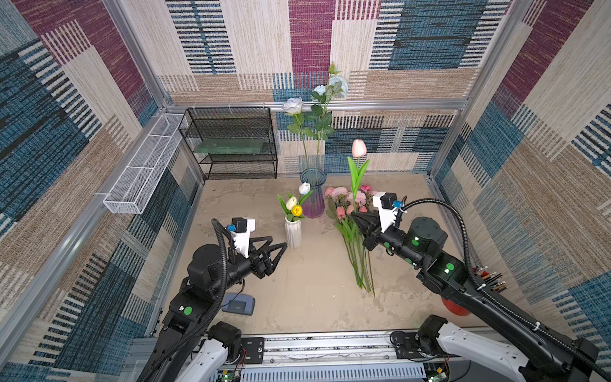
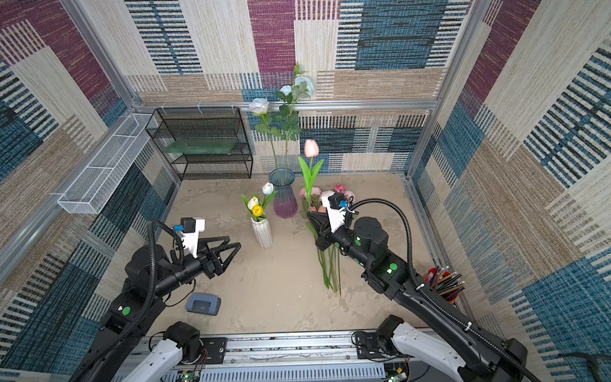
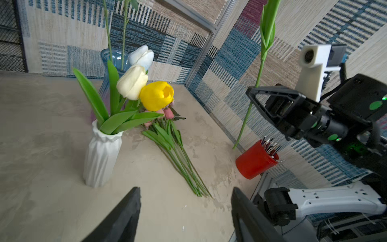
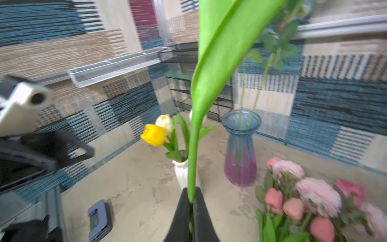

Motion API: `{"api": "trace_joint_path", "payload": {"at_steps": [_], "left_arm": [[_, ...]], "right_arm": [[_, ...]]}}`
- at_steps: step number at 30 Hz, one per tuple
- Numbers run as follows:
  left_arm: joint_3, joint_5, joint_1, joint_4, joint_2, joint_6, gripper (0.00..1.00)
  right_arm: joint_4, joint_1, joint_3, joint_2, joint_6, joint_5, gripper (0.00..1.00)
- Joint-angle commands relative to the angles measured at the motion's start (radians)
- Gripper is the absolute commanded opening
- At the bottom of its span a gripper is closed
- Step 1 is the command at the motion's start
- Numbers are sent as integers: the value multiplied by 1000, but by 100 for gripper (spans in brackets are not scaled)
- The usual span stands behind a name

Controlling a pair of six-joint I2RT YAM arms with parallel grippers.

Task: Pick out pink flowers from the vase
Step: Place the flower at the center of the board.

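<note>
L arm [image 1: 231, 264] raised, elbow bent, L jaws apart & empty, pointing inward; R arm [image 1: 426, 251] stretched fwd, R jaws clamped tight on pink tulip [image 1: 359, 148] stem, held upright.

Pink flowers [image 1: 340, 193] – green-stemmed; vase [image 1: 313, 198] blue fading to purple

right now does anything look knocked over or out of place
Nothing is spilled or tipped; the glass vase and white vase stand upright. One oddity: a bunch of pink flowers lies flat on the table beside the glass vase, and the right gripper holds a pink tulip in midair.
</note>
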Motion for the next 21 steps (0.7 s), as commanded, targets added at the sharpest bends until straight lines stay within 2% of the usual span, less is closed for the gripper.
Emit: {"api": "trace_joint_path", "payload": {"at_steps": [1,6,10,17,21], "left_arm": [[-3,-97,-10,-142,-20,108,67],[-17,-159,-42,-223,-73,160,65],[-36,-186,-68,-244,-105,178,64],[1,-223,-100,-295,-110,266,64],[-29,-217,-116,-279,-136,262,65]], "right_arm": [[-107,-62,-2,5,107,78,0],[-118,-147,-56,15,172,99,0],[-189,-216,-65,78,232,35,0],[-233,-209,-96,225,213,1,0],[-220,-204,-117,296,206,39,0]]}}
